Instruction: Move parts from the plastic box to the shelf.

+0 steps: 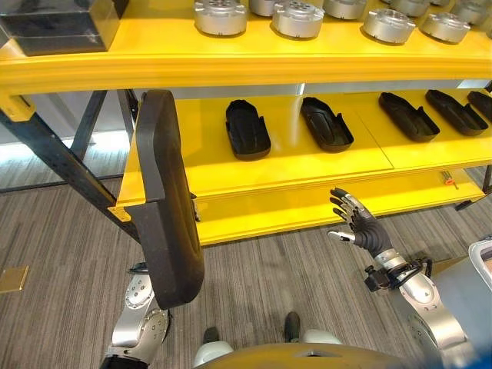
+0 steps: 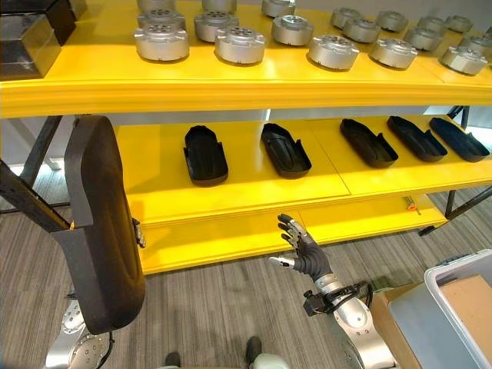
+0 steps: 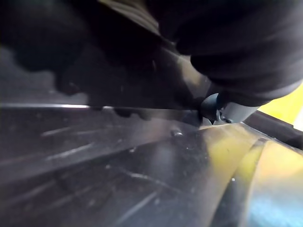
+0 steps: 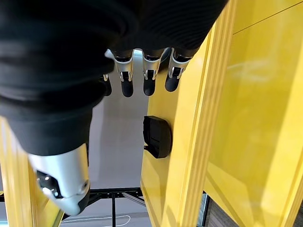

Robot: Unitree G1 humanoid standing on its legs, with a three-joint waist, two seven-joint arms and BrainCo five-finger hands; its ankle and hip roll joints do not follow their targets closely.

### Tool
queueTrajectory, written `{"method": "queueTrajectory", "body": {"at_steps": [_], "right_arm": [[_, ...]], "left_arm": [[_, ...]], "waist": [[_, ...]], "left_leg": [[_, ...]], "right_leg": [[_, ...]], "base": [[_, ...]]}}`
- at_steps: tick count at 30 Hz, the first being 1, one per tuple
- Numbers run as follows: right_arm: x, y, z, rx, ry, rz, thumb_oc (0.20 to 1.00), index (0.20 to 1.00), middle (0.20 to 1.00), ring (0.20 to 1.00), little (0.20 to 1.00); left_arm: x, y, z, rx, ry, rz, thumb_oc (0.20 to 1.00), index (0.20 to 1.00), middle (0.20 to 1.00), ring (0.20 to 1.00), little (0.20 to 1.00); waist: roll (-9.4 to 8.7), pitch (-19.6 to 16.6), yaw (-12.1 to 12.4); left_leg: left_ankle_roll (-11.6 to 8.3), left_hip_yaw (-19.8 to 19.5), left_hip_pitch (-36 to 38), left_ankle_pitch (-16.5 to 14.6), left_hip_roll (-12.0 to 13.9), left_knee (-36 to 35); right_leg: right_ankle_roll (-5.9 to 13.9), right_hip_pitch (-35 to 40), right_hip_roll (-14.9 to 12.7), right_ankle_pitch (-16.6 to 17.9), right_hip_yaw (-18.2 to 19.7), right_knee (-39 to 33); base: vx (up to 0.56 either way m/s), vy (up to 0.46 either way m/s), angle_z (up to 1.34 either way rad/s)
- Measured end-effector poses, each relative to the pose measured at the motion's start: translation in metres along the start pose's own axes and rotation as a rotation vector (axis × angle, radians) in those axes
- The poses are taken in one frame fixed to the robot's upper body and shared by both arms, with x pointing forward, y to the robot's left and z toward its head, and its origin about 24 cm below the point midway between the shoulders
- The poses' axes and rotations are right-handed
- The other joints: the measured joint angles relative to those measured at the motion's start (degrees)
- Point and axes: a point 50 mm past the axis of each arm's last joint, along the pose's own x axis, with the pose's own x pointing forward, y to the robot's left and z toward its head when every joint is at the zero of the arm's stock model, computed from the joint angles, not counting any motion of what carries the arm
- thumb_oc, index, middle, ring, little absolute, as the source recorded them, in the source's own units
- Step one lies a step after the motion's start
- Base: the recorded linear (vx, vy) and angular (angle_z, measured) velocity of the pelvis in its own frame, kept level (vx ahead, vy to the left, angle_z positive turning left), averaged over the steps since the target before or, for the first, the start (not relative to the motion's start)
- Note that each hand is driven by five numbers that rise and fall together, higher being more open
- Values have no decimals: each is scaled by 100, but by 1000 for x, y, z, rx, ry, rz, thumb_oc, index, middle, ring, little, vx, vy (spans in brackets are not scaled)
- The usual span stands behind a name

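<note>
Progress looks partial: five black parts [image 1: 247, 129] already lie in a row on the yellow shelf [image 1: 307, 165]. One more long black part [image 1: 163, 200] stands upright in front of its left end, carried by the left arm; the left robot hand grips it. The right robot hand [image 2: 301, 247] is spread wide and empty.

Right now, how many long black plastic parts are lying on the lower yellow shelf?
5: long black plastic parts lie in a row on the lower yellow shelf. More may be hidden beyond the edge.
</note>
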Motion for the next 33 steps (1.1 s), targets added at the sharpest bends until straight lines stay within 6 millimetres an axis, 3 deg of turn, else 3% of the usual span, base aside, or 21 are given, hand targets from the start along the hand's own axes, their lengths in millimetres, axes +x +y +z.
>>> {"method": "queueTrajectory", "body": {"at_steps": [2, 4, 5, 7, 8, 9, 10, 11, 12, 14, 15, 16, 17, 18, 20, 22, 25, 27, 28, 29, 33], "right_arm": [[1, 0, 1, -1, -5, 4, 1000, 1000, 1000, 1000, 1000], [1, 0, -2, -1, 7, 7, 1000, 1000, 1000, 1000, 1000], [1, -1, -1, -9, 3, 10, 1000, 1000, 1000, 1000, 1000], [1, -8, 0, -43, 12, 9, 1000, 1000, 1000, 1000, 1000], [1, -12, -1, -34, 11, -24, 1000, 1000, 1000, 1000, 1000], [1, -16, 0, -41, 8, -43, 1000, 1000, 1000, 1000, 1000], [-1, -22, -2, -34, 5, -86, 1000, 1000, 1000, 1000, 1000], [1, -25, 0, -33, -6, -112, 1000, 1000, 1000, 1000, 1000], [5, -21, 1, -19, -18, -114, 1000, 1000, 1000, 1000, 1000], [9, -18, 3, -20, -30, -97, 1000, 1000, 1000, 1000, 1000], [9, -14, 2, -12, -28, -85, 1000, 1000, 1000, 1000, 1000], [10, -2, -2, 34, -24, -70, 1000, 1000, 1000, 1000, 1000], [8, 8, -2, 48, -23, -32, 1000, 1000, 1000, 1000, 1000], [7, 14, -4, 59, -15, -12, 1000, 1000, 1000, 1000, 1000], [6, 18, -5, 89, -22, -21, 1000, 1000, 1000, 1000, 1000], [7, 17, -3, 84, -32, -13, 1000, 1000, 1000, 1000, 1000], [13, 20, -2, 79, -32, 20, 1000, 1000, 1000, 1000, 1000], [14, 21, -1, 83, -33, 26, 1000, 1000, 1000, 1000, 1000], [16, 19, 1, 69, -39, 34, 1000, 1000, 1000, 1000, 1000], [18, 17, 3, 52, -41, 40, 1000, 1000, 1000, 1000, 1000], [18, 8, 7, 6, -37, 44, 1000, 1000, 1000, 1000, 1000]], "left_arm": [[2, -1, 1, -3, -7, -3, 200, 200, 200, 200, 200], [6, -2, 4, -2, -16, -18, 200, 200, 200, 200, 200], [6, -2, 4, -1, -17, -22, 200, 200, 200, 200, 200], [10, -5, 3, -3, -18, -41, 200, 200, 200, 200, 200], [14, -6, 3, 5, -13, -52, 200, 200, 200, 200, 200], [16, -8, 1, -3, -11, -54, 200, 200, 200, 200, 200], [23, -14, -2, -11, -7, -73, 200, 200, 200, 200, 200], [26, -17, -1, -12, -9, -84, 200, 200, 200, 200, 200], [27, -18, -1, -11, -10, -90, 200, 200, 200, 200, 200], [30, -20, -3, -12, -3, -91, 200, 200, 200, 200, 200], [39, -26, -3, 9, 10, -115, 200, 200, 200, 200, 200], [44, -22, 0, 48, 8, -122, 200, 200, 200, 200, 200], [45, -20, 4, 94, 4, -129, 200, 200, 200, 200, 200], [46, -20, 6, 132, 3, -147, 200, 200, 200, 200, 200], [61, -22, 9, 267, 10, -197, 200, 200, 200, 200, 200], [72, -27, 13, 335, -14, -217, 200, 200, 200, 200, 200], [96, -35, 34, 444, -93, -211, 200, 200, 200, 200, 200], [112, -43, 51, 499, -165, -196, 200, 200, 200, 200, 200], [119, -45, 59, 522, -203, -169, 200, 200, 200, 200, 200], [123, -46, 64, 545, -225, -154, 200, 200, 200, 200, 200], [125, -45, 73, 786, -287, -153, 200, 200, 200, 200, 200]], "waist": [[13, 8, 55], [-62, 98, 181], [-18, 157, 221], [-12, 323, 217], [49, 309, 151], [21, 359, 131], [134, 394, 116], [164, 419, 90], [172, 442, 72], [281, 423, 82], [467, 394, -27], [67, 428, 25], [-80, 458, 73], [-214, 406, 13], [-324, 392, 75], [-354, 399, 13], [-400, 504, -54], [-437, 649, -38], [-358, 780, -70], [-274, 908, -130], [-352, 1196, -320]], "left_leg": [[-15, -18, -28, -9, 6, 90], [-114, -262, -512, -129, -61, 972], [-169, -433, -637, -185, -113, 1238], [-261, -930, -921, -312, 27, 1592], [-251, -797, -1013, -301, 460, 1332], [-284, -580, -1038, -236, 950, 844], [-395, -438, -1099, -98, 1312, 486], [-337, -60, -1111, -29, 1621, 97], [-373, -97, -1117, -9, 1644, 95], [-386, -312, -973, 3, 1291, 336], [-705, -357, -937, 193, 951, 493], [-560, -117, -833, 78, 553, 661], [-421, -7, -876, -20, 357, 774], [-355, 36, -946, -105, 233, 928], [-127, 93, -1314, -552, 118, 1770], [-9, 92, -1631, -808, 17, 2271], [50, 31, -2138, -970, -43, 2833], [38, -13, -2508, -1122, -42, 3234], [-7, -88, -2701, -1163, 26, 3419], [-19, -178, -2796, -1155, 68, 3473], [-18, -176, -3003, -1095, 186, 3528]], "right_leg": [[-21, 42, 36, -42, -8, -17], [-80, 10, -46, -51, -43, 13], [-97, 11, -34, -123, -47, 48], [-132, 7, -137, -183, -80, 82], [-215, -87, -126, -247, -277, 171], [-59, -225, -181, -367, -140, 478], [-5, -399, -229, -545, -117, 864], [69, -695, -344, -765, -67, 1338], [206, -884, -480, -840, 86, 1616], [452, -929, -707, -698, 315, 1490], [611, -748, -886, -512, 308, 1265], [518, -697, -1203, -396, 516, 1084], [332, -572, -1415, -230, 597, 834], [289, -537, -1451, -68, 565, 845], [304, -505, -1584, 556, 572, 782], [316, -623, -1696, 628, 558, 841], [383, -837, -1767, 580, 563, 812], [481, -938, -1782, 75, 560, 759], [715, -1010, -1715, 82, 542, 729], [736, -1019, -1651, 96, 499, 729], [768, -1267, -1556, 113, 495, 754]], "base": [[-42, -100, 12], [-24, -19, 11], [91, 149, 0], [117, 225, 20], [107, 273, 24], [136, 371, 36], [132, 309, 7], [125, 281, 0], [127, 296, -51], [127, 314, -58], [104, 263, -34], [97, 300, -22], [32, 194, -26], [25, 244, -10], [-54, 167, -9], [-61, 81, 3], [-76, 53, 2], [-56, 21, -2], [-60, 24, 1], [-67, 25, 5], [-82, 22, -9]]}}
